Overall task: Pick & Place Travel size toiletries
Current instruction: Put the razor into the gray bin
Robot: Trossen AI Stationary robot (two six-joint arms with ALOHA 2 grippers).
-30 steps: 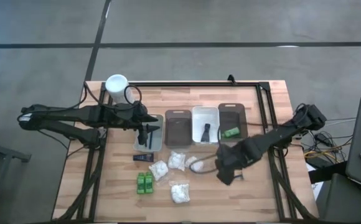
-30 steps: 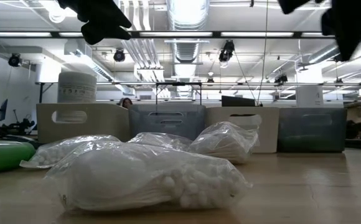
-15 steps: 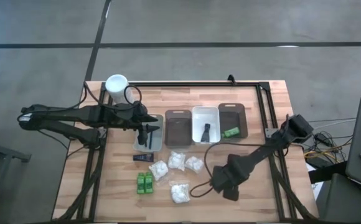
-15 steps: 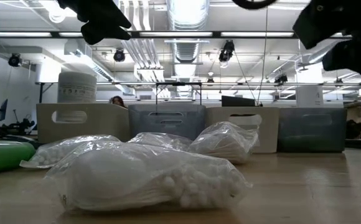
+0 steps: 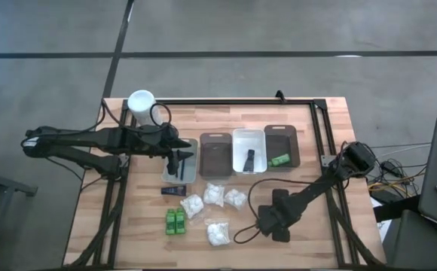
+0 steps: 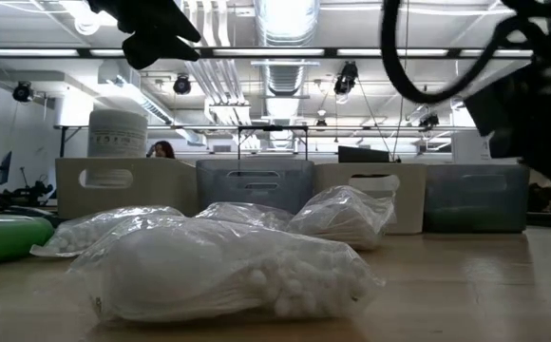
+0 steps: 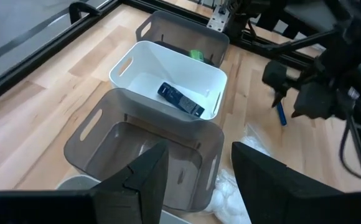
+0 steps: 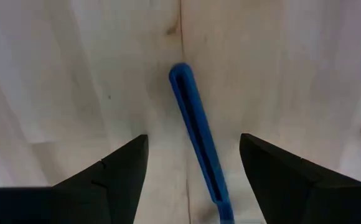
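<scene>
The right gripper (image 5: 273, 224) hung low over the bare wood at the lower middle of the high view, released, its fingers (image 8: 118, 177) spread to either side of a thin blue razor (image 8: 194, 134) that appeared to lie flat on the table (image 5: 316, 241); nothing was grasped. The razor ran at a slant between the fingers, not square to them, so a closing pinch could have caught only one edge and spun or flicked the handle away. Being so thin and flat on the boards, it could also have slipped under the fingertips if they closed too high, or the tips could have jammed on the wood if they came too low.

The left gripper (image 7: 196, 171) waited over the grey tray (image 5: 190, 143) at the left end of the row, unclenched and empty.

Of the four trays across the middle of the high view, the brown tray (image 5: 215, 137) looked empty, the white tray (image 5: 236, 150) held a black tube (image 5: 249, 159), and the dark tray (image 5: 281, 129) at the right end held a green bottle (image 5: 279, 160). A tall white container (image 5: 141, 102) stood at the upper left. Loose below the trays lay another short tube (image 5: 174, 190), green bottles (image 5: 175, 220) and four white packets (image 5: 218, 232)
</scene>
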